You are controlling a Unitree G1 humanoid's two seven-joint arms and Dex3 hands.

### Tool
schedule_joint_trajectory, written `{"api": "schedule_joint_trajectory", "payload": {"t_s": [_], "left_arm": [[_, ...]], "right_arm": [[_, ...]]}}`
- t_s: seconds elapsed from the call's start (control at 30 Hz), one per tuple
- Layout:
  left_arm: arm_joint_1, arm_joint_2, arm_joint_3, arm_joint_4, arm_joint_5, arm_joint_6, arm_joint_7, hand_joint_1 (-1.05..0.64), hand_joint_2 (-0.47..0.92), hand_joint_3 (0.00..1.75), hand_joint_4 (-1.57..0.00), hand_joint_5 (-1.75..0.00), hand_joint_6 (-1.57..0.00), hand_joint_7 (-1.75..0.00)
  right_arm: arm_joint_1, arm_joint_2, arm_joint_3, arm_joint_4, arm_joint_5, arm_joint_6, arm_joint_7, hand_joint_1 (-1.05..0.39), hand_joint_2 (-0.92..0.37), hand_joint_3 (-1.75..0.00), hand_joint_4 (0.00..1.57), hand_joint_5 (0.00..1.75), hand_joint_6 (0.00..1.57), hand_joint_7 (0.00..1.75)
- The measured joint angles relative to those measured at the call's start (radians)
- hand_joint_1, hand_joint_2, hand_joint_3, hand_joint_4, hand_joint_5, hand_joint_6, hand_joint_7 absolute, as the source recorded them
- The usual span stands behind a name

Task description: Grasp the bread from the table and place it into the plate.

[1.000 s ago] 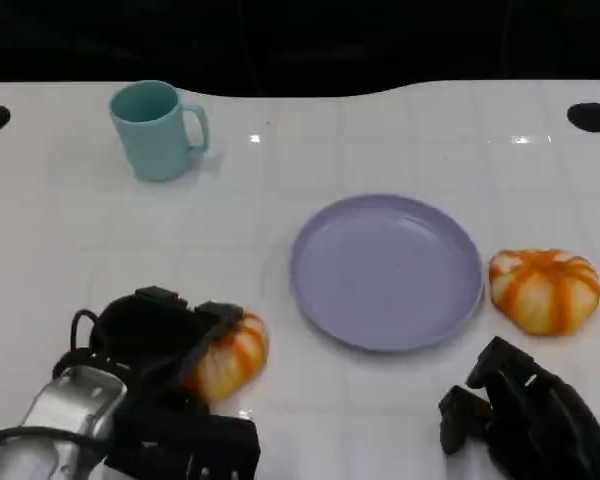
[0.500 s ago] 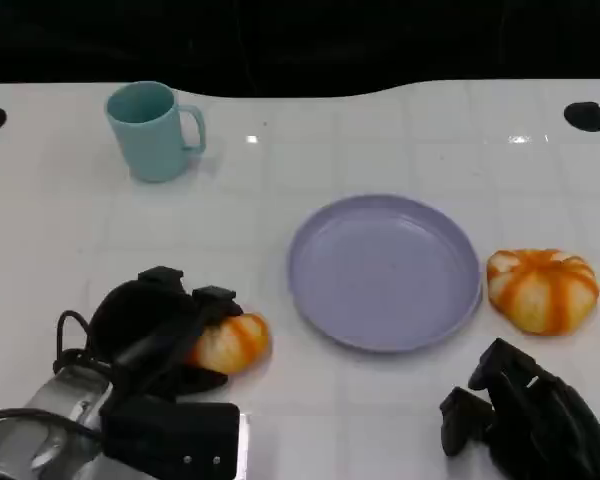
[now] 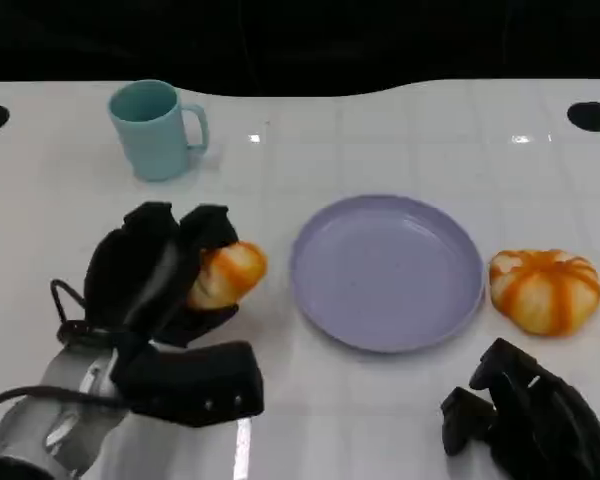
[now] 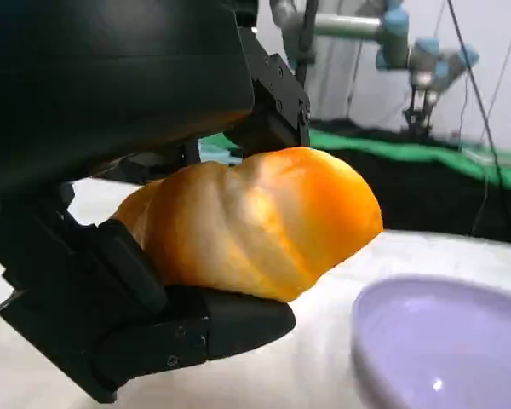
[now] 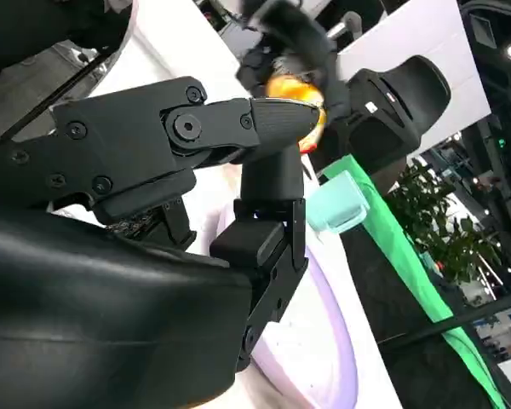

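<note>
The table (image 3: 400,420) in front of me is white and wide, and it carries all the things. The biggest of them is the purple plate (image 3: 385,270), which lies near the middle, flat, with nothing in it. Just beside its right rim lies a second bread (image 3: 544,289), orange with pale stripes, not touching my hands. Far at the back left stands a teal mug (image 3: 155,130), well apart from the work.

My left robot hand (image 3: 155,275) is closed around the bread (image 3: 227,274): the fingers (image 4: 196,328) wrap it from below and from above, and in the left wrist view the bread is lifted off the table, with the plate near and lower. My right robot hand (image 3: 525,425) rests low at the near right; its fingers look curled in with nothing between them.

I judge the carrying is in hand, the placing not yet done. The bread sticks out of my grip toward the plate, so it could slip if I tilt the wrist. If I let go too early, it may land on the rim and roll back to the table.
</note>
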Motion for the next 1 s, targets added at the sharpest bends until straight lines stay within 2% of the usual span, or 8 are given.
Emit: {"api": "schedule_joint_trajectory", "payload": {"t_s": [0.17, 0.3, 0.47, 0.77, 0.9, 0.93, 0.97, 1.0], "left_arm": [[-0.018, -0.046, -0.007, -0.011, 0.0, -0.017, 0.03, -0.22, 0.47, 1.05, -0.86, -1.75, -0.66, -1.74], [-0.119, -0.085, -0.04, 0.058, 0.005, -0.061, 0.042, -0.24, 0.47, 1.04, -0.86, -1.75, -0.69, -1.7], [-0.245, -0.13, -0.089, 0.17, 0.012, -0.108, 0.051, -0.25, 0.48, 1.07, -0.88, -1.75, -0.72, -1.7], [-0.372, -0.228, -0.158, 0.422, 0.018, -0.161, 0.081, -0.28, 0.47, 1.12, -0.92, -1.75, -0.75, -1.73], [-0.43, -0.26, -0.181, 0.516, 0.02, -0.168, 0.086, -0.29, 0.49, 1.07, -0.92, -1.75, -0.73, -1.71], [-0.443, -0.266, -0.185, 0.533, 0.019, -0.168, 0.086, -0.29, 0.5, 1.08, -0.87, -1.74, -0.76, -1.54], [-0.453, -0.271, -0.189, 0.548, 0.015, -0.169, 0.076, -0.3, 0.54, 1.05, -0.79, -1.6, -0.78, -1.26], [-0.461, -0.275, -0.189, 0.56, 0.007, -0.17, 0.051, -0.31, 0.61, 0.94, -0.73, -1.42, -0.78, -1.01]], "right_arm": [[-0.002, -0.001, -0.001, 0.004, -0.001, -0.003, 0.0, -0.56, -0.92, -0.23, 0.78, 1.67, 0.7, 1.39], [-0.01, -0.002, 0.0, 0.015, -0.001, -0.007, 0.0, -0.56, -0.92, -0.23, 0.79, 1.67, 0.7, 1.4], [-0.013, -0.004, 0.0, 0.015, -0.002, -0.009, 0.0, -0.56, -0.92, -0.25, 0.79, 1.66, 0.7, 1.4], [-0.01, -0.004, 0.001, 0.011, -0.001, -0.009, -0.003, -0.56, -0.92, -0.24, 0.79, 1.66, 0.7, 1.4], [-0.009, -0.003, 0.002, 0.01, -0.001, -0.009, -0.003, -0.56, -0.92, -0.25, 0.79, 1.66, 0.7, 1.4], [-0.009, -0.003, 0.003, 0.009, -0.001, -0.009, -0.003, -0.56, -0.92, -0.24, 0.79, 1.66, 0.7, 1.4], [-0.008, -0.003, 0.003, 0.009, -0.001, -0.009, -0.003, -0.56, -0.92, -0.24, 0.79, 1.67, 0.7, 1.41], [-0.008, -0.003, 0.003, 0.009, -0.001, -0.009, -0.004, -0.56, -0.92, -0.24, 0.79, 1.67, 0.7, 1.41]]}}
